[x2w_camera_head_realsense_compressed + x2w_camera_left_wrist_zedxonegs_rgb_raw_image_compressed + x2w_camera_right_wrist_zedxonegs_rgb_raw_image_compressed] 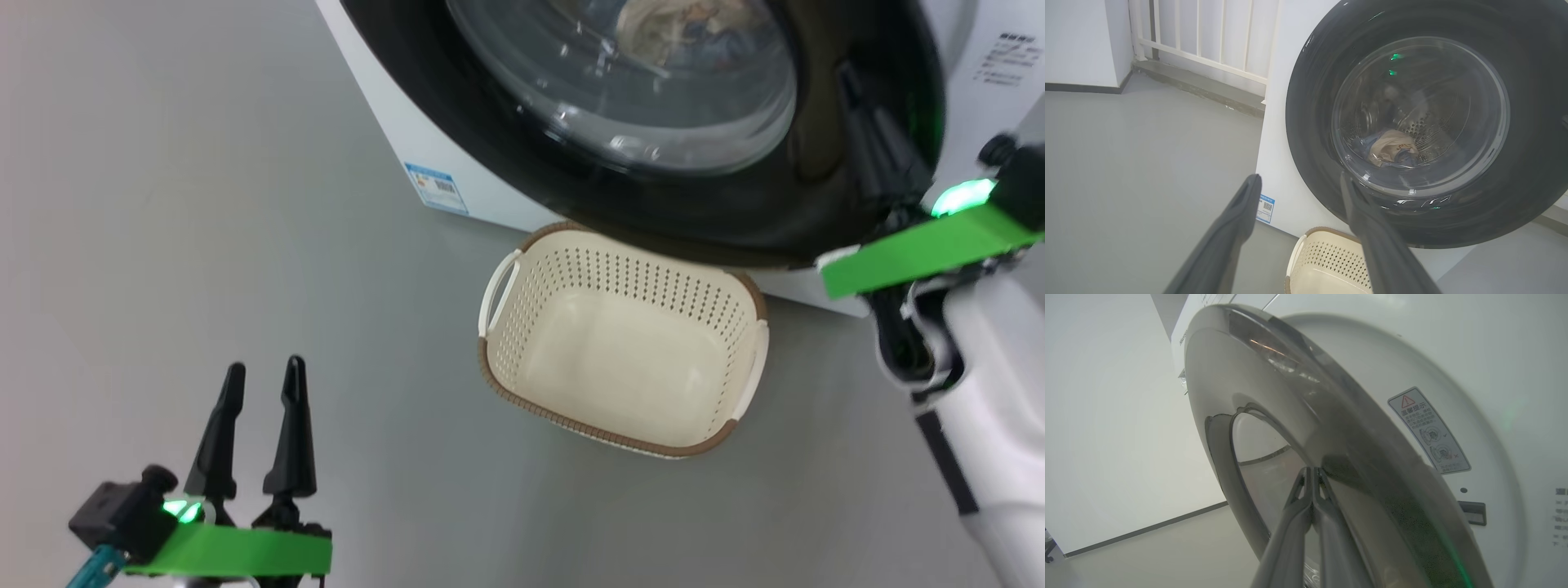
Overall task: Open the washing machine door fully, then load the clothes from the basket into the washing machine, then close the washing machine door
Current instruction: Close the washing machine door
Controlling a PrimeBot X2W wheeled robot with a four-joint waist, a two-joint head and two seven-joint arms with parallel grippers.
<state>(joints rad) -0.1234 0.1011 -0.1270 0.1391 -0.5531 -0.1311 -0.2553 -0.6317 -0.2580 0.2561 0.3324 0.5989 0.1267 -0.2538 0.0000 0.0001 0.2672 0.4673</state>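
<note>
Left pincer (264,365) hangs released low over the grey floor (204,204), its two dark fingers spread apart and gripping nothing, well apart from the basket (637,273). Right pincer (1312,469) is clenched, fingers pressed together with nothing between them, tips set at the glossy face of the washing machine door (1306,134) near its outer edge; actual contact is hard to judge. That door stands partly open from the front of the washing machine (1278,163), and through its glass bowl the clothes (1390,149) lie bunched at the bottom of the steel drum. On the floor, just below the door, sits the basket, upright, its bare cream bottom showing, with a small blue label (435,188) on the white front nearby.
</note>
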